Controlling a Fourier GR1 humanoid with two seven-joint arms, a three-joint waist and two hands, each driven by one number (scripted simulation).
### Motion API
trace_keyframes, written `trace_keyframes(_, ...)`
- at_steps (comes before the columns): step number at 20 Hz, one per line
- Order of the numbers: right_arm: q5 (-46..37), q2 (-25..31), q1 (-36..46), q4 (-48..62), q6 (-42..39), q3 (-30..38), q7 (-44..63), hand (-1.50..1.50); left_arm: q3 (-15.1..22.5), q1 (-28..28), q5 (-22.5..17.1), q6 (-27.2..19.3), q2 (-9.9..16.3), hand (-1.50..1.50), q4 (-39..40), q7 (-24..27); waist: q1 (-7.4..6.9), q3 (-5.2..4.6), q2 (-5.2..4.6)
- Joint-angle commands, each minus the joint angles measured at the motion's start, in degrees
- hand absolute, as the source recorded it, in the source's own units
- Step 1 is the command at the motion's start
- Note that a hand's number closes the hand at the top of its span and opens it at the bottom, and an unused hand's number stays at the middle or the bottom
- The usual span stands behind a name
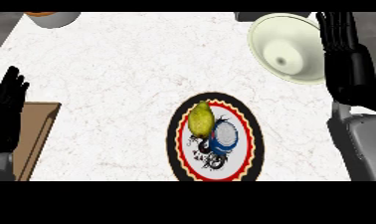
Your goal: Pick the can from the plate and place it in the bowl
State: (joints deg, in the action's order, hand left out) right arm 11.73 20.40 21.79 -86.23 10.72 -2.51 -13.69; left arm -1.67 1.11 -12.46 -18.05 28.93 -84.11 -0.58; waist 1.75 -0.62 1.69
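Right hand [345, 44] stood at the far right, just beyond the bowl [288, 49] as seen from the plate [178, 133]. Its fingers were straight and close together, pointing away from me along the bowl's right rim; I could not tell whether they touched that rim. It held nothing.

Left hand [11, 101] rested well to the left of the plate, fingers up and slightly spread, holding nothing, beside a brown board [37, 136].

I could read no writing anywhere. The plate carried a black rim, a red scalloped ring and a black scrolling figure on white, but no letters I could make out. The can's label was too small to read.

The can [225, 137] lay on the plate, right of its centre, blue at the sides with a pale silvery end facing up. A yellow-green fruit [200, 117], pear-like, lay touching the can on its left and farther side.

The bowl was cream, tilted, up and to the right of the plate, well apart from it. A grey container [53, 19] sat far up-left of the plate.
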Motion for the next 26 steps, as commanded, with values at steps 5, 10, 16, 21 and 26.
trace_keyframes(5,-0.2,-10.2,-7.78,-1.75,10.36,-7.03,18.51,-1.5,1.46,5.04,-8.09,8.38,-4.78,0.0,-6.11,2.98,-0.61,0.31,-1.12)
trace_keyframes(10,-16.33,-5.73,-15.02,5.59,25.5,-8.2,28.16,-1.5,3.23,5.9,-11.1,10.44,-7.45,0.0,-6.71,1.61,0.75,0.12,-1.27)
trace_keyframes(16,-36.37,-0.07,-13.12,-6.96,30.72,-16.76,48.68,-1.5,2.48,5.24,-12.99,12.77,-8.09,0.0,-6.83,1.62,-0.84,0.3,-1.18)
trace_keyframes(21,-34.68,8.54,-6.07,-5.53,9.85,-17.35,64.14,-1.5,3.13,3.27,-12.92,15.15,-8.8,0.0,-5.89,4.39,-2.05,0.22,-1.46)
trace_keyframes(26,-22.81,9.47,-3.09,-5.47,-11.65,-24.35,74.6,-1.5,3.62,6.67,-13.34,14.87,-8.22,0.0,-6.67,1.36,-3.68,0.09,-1.82)
